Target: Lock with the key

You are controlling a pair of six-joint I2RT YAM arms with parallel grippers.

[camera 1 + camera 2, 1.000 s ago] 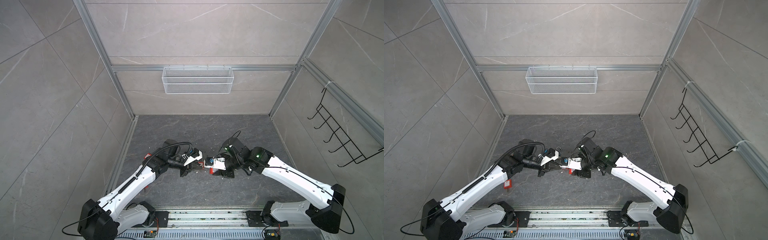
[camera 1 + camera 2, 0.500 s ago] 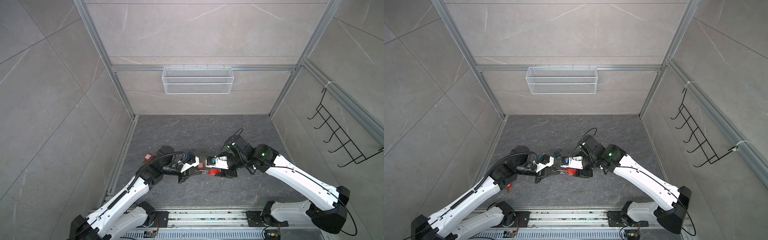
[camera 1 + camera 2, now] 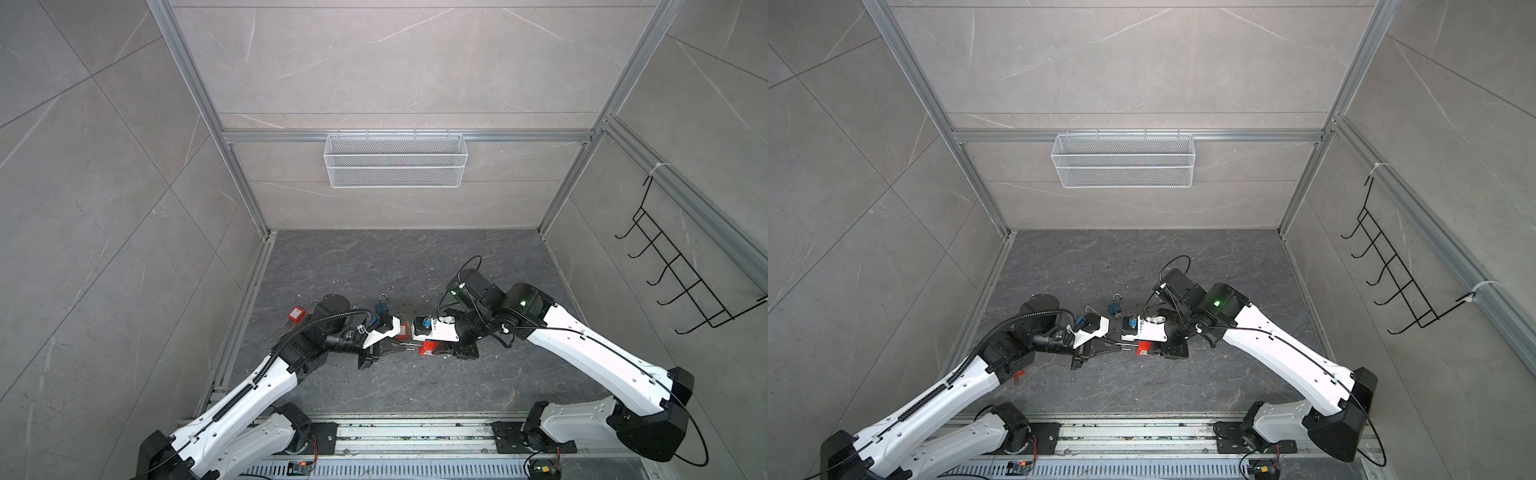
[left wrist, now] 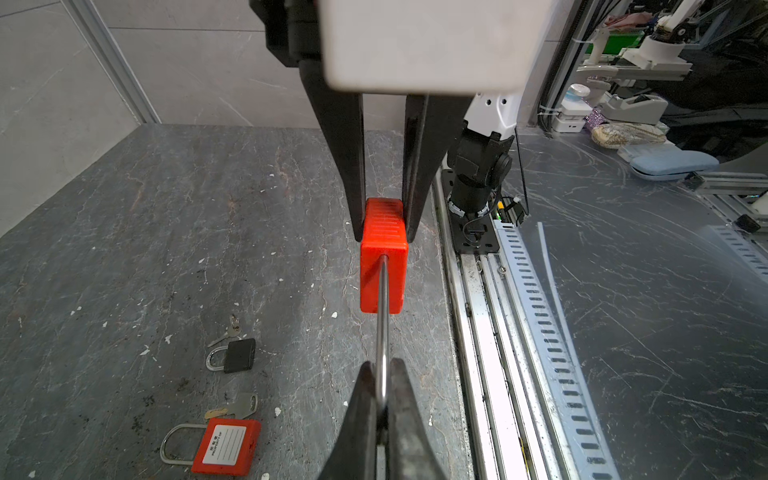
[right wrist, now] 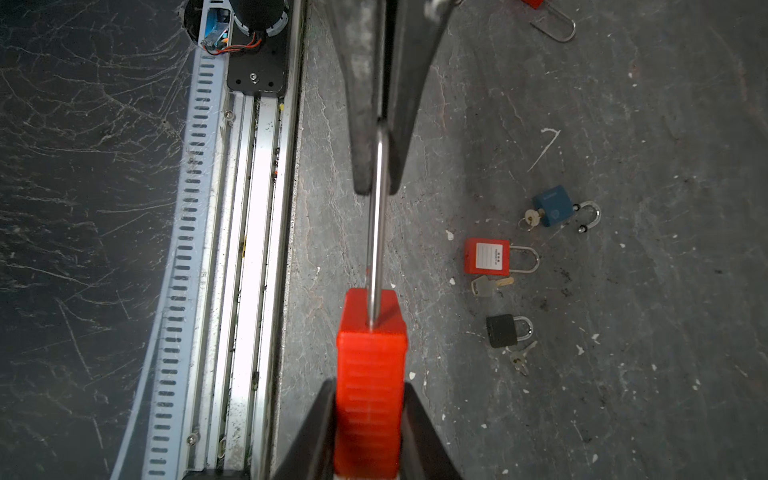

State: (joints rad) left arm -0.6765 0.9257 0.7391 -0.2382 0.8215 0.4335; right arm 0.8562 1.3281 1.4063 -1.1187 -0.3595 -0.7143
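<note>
The red plastic padlock (image 4: 381, 266) is held in the air above the dark grey marbled desk (image 3: 374, 266), stretched between the two arms near the desk's front edge and close to the middle in both top views. The left pincer (image 4: 382, 374) is pinched narrow on the far bend of the padlock's long steel shackle (image 4: 383, 324), with a black finger against each side of the rod. The right pincer (image 5: 369, 388) grips the ribbed body from the opposite end, one black finger flat on each wide face. Both wrist views show the shackle edge-on, as one straight rod from the body to the left pincer, so I cannot tell whether both of its legs sit in the body. The end of the body opposite the shackle is hidden inside the right pincer.

Other locks lie on the desk on the side toward the back wall. A blue padlock (image 5: 552, 205) has a ringed key (image 5: 530, 216) pushed into its base. A red padlock with a white label (image 5: 486, 257) has a flat silver key (image 5: 484, 286) just beside it. A small black padlock (image 5: 500, 331) has a small silver key (image 5: 519, 359) near its shackle. I cannot tell which key belongs to the held padlock. One more red padlock (image 3: 296, 314) lies well apart, near the left wall beside the left arm.
</note>
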